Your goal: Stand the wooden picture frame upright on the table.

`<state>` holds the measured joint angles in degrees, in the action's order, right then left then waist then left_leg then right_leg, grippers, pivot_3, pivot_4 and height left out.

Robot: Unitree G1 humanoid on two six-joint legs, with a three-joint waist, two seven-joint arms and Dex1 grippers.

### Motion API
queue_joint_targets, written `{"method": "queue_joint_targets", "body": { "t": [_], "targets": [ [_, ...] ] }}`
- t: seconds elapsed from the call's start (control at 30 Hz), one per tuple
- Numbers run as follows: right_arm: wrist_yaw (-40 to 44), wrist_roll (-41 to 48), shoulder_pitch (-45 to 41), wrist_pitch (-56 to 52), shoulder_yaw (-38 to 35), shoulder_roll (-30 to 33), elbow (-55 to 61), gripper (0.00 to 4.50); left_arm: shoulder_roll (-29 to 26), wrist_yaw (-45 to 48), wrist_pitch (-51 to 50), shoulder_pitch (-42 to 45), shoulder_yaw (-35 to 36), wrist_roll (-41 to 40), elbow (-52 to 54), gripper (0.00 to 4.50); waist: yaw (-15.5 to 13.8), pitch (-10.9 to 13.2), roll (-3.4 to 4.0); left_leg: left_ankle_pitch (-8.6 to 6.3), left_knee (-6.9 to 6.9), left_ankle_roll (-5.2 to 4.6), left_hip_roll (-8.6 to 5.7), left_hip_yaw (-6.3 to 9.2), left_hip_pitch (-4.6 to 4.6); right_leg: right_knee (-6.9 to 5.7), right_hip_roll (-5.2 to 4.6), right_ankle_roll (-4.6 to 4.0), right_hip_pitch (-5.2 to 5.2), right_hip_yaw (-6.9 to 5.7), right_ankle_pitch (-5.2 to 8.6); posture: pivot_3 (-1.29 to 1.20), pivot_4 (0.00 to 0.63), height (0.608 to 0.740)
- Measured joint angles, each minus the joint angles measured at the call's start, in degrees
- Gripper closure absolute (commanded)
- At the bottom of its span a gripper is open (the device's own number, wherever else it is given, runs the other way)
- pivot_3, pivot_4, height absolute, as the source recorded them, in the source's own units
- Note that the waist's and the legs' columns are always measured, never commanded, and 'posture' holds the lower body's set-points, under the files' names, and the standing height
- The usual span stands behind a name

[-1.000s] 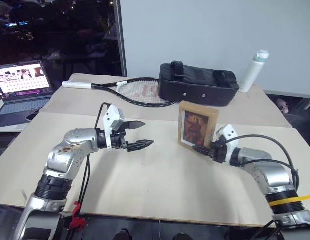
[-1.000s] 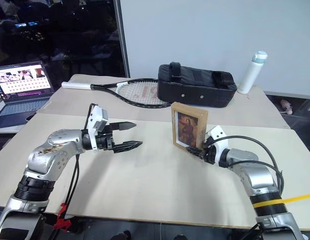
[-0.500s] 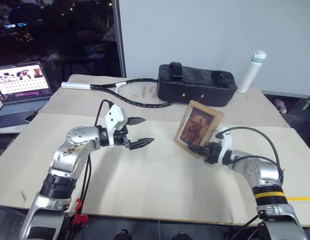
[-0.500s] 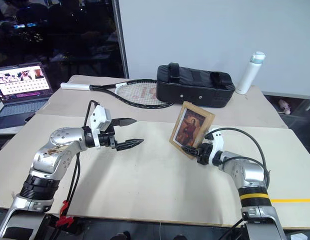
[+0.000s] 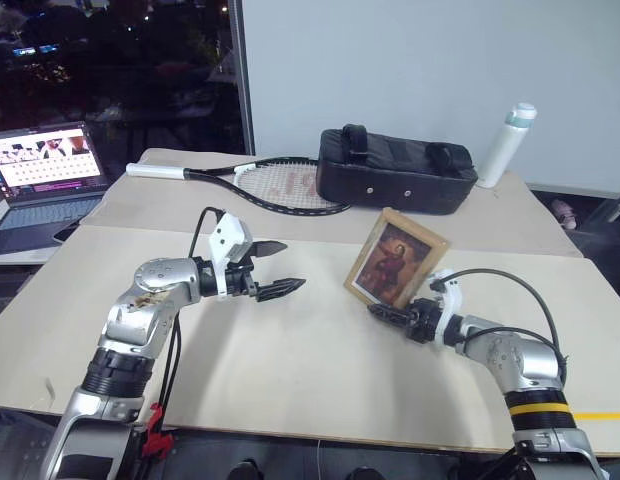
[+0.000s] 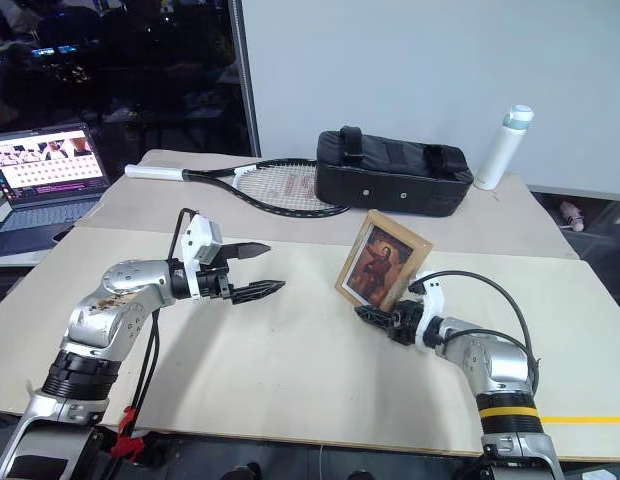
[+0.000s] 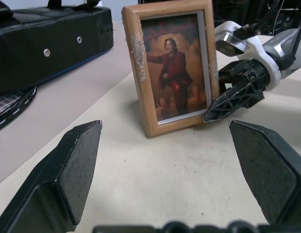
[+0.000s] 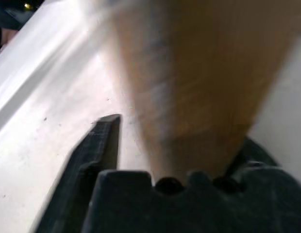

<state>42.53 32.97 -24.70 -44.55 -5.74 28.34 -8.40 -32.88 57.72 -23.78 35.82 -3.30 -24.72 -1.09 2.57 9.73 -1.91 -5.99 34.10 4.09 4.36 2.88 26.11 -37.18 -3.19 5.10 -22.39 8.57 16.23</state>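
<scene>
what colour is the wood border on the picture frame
Light honey-tan on the small wooden picture frame, scuffed pale along one side; clearest in the left wrist view.

A robot test lab or demo room, by the look of it: two plain beige worktops [image 5: 290, 370] pushed together, bare of any furnishing, with a blank white partition wall [image 5: 430, 70] behind and a dark window [image 5: 110, 70] full of night reflections beside it. Out past the left jaws an open laptop [image 5: 45, 180] glows with a grid of thumbnails, the kind of monitoring screen you see beside a rig. Beyond the jaws on the far worktop lie unrelated props: a tennis racket [image 5: 260, 182], a long black bag [image 5: 395, 180] and a white bottle [image 5: 508, 142].
</scene>
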Motion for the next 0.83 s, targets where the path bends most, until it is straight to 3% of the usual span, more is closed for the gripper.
{"method": "queue_joint_targets", "body": {
  "t": [0.13,0.27,0.37,0.47,0.57,0.83],
  "targets": [
    [0.63,1.04,3.67,-1.33,-2.02,2.86,3.58,0.03,-0.01,0.21,0.00,0.04,0.17,0.03,-1.70,0.00,-0.27,0.00,0.00,0.00,0.00,0.00,-0.02,0.01,0.02,0.02,-0.02,0.00,0.02,-0.01,0.01,0.00,0.150,0.726],
    [4.52,1.65,11.91,-0.84,-5.26,10.27,8.18,0.03,-0.60,0.26,-1.32,-1.08,0.91,-0.08,-2.25,0.00,-0.43,0.00,0.00,-0.01,-0.03,0.00,-0.04,0.02,0.04,0.06,-0.04,0.01,0.01,-0.02,0.03,0.00,0.150,0.726],
    [11.21,1.44,21.28,3.69,-10.04,16.90,10.40,0.03,-1.26,-0.09,-1.57,-5.22,3.05,-0.16,-2.53,0.00,-0.33,-0.03,0.05,-0.03,-0.07,-0.03,-0.06,0.02,0.02,0.06,-0.06,0.26,0.02,-0.03,0.25,0.00,0.150,0.726],
    [15.58,2.18,26.51,7.32,-17.55,19.54,14.61,0.03,-1.13,-1.49,-1.57,-9.06,4.44,-0.09,-3.05,0.00,0.58,-0.04,0.11,-0.02,-0.06,-0.03,-0.05,0.01,-0.11,0.01,-0.05,0.30,0.05,0.01,0.27,0.00,0.150,0.726],
    [13.80,2.05,27.32,10.60,-21.71,19.80,23.01,0.03,-1.02,-3.32,-2.55,-11.61,4.22,0.90,-3.61,0.00,1.27,-0.04,0.10,-0.01,-0.06,-0.04,-0.04,0.03,-0.31,-0.02,-0.04,0.28,0.18,0.00,0.23,0.00,0.150,0.726],
    [-1.81,2.04,29.57,8.39,-22.05,11.71,36.35,0.03,-0.89,-7.93,-7.90,-14.73,6.65,0.22,-1.99,0.00,0.75,-0.05,0.07,0.03,-0.08,-0.02,-0.06,0.02,-0.12,0.04,-0.10,0.26,0.11,-0.02,0.24,0.00,0.150,0.726]
  ]
}}
